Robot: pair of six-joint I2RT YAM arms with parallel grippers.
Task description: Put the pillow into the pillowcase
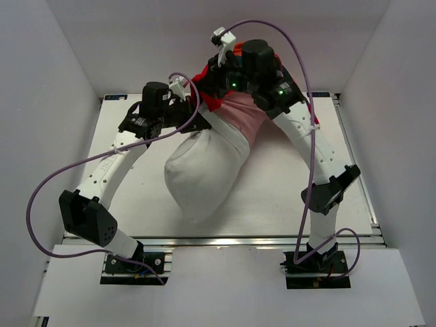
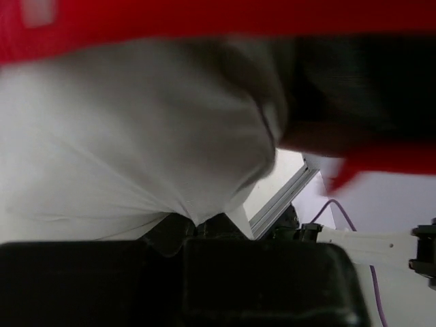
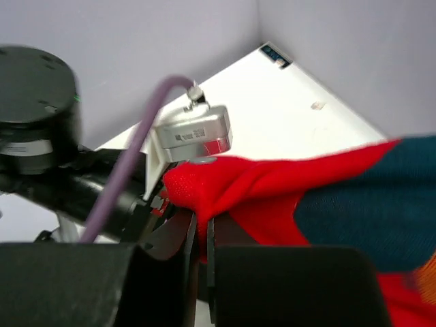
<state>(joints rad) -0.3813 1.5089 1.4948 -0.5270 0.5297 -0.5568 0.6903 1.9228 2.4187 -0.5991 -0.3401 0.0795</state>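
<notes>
The white pillow [image 1: 201,170] hangs over the table's middle, and its far end runs into the mouth of the red pillowcase [image 1: 244,114], whose pale pink inside shows. My left gripper [image 1: 199,121] sits at the pillow's far left corner. In the left wrist view it [image 2: 195,222] is shut on a pinch of white pillow fabric [image 2: 129,136], under the red pillowcase edge [image 2: 204,17]. My right gripper [image 1: 208,80] is raised at the back. In the right wrist view it [image 3: 202,228] is shut on the pillowcase's red edge [image 3: 272,187].
White walls close in the table on the left, back and right. An aluminium rail [image 1: 218,240] runs along the near edge. Purple cables [image 1: 300,61] loop over both arms. The left arm's wrist camera [image 3: 194,133] sits close to my right gripper.
</notes>
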